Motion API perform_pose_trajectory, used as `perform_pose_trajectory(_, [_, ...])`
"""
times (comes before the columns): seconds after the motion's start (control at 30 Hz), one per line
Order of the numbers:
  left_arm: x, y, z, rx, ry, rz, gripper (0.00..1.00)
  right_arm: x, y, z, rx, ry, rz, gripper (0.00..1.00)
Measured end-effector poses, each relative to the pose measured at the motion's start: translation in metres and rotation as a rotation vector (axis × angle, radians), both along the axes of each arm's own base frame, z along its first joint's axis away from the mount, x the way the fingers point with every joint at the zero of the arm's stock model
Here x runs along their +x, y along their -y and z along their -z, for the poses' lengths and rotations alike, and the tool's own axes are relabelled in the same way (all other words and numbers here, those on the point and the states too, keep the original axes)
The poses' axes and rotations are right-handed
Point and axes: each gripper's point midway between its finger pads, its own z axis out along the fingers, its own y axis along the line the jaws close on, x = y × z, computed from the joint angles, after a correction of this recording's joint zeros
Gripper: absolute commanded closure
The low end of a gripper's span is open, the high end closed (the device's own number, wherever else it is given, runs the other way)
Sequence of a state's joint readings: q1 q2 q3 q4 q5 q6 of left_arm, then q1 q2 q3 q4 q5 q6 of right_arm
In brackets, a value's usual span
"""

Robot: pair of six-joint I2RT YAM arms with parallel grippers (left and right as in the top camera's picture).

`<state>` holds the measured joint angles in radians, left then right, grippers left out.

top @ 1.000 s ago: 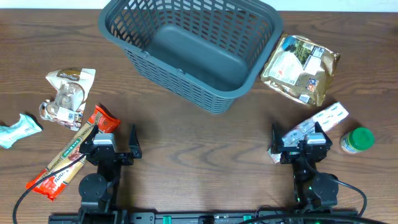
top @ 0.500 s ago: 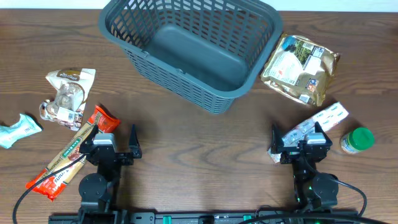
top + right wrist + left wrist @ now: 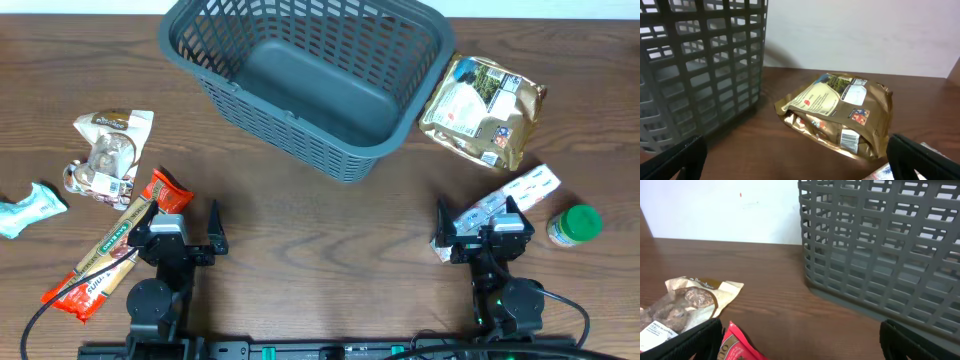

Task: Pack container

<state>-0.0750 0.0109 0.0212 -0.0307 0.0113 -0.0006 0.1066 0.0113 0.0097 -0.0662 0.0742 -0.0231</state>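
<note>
Empty, the grey-blue basket [image 3: 290,140] sat at the far side of the worktop [image 3: 320,230], its long axis running across the robot's front and skewed so that one corner pointed back toward the arms. Nothing lay on its solid floor. The left claw [image 3: 177,222] and the right claw [image 3: 477,225] both waited on the near side of the basket with fingers spread wide and nothing between them.

A gold pouch [image 3: 483,108] lay just beside the basket's right end, with a white packet [image 3: 505,198] and a green-lidded jar [image 3: 574,225] nearer the robot on that same side. Off the basket's left end lay a clear snack bag [image 3: 110,150], a red-and-tan bar wrapper [image 3: 110,250] and, farthest out, a pale wrapper [image 3: 25,210].

The basket lay ahead of and between both arms, so each side's goods looked reachable by the arm nearest them. Packing had evidently not begun.
</note>
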Motion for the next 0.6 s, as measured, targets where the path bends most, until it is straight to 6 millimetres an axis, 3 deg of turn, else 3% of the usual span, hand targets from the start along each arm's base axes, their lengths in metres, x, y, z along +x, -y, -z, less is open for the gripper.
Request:
perform_pose_trajectory(0.43, [0.0000,0.0000,-0.0005,-0.001,0.002,0.000,0.02,0.0000,-0.0033,0.0011,0.023,-0.006,-0.017,0.01])
perform_pose_trajectory(0.6, [-0.0011,0.0001,-0.0002,-0.066,-0.014,-0.006,0.01,0.0016,-0.0054,0.0077,0.154,-0.042,-0.017,0.01])
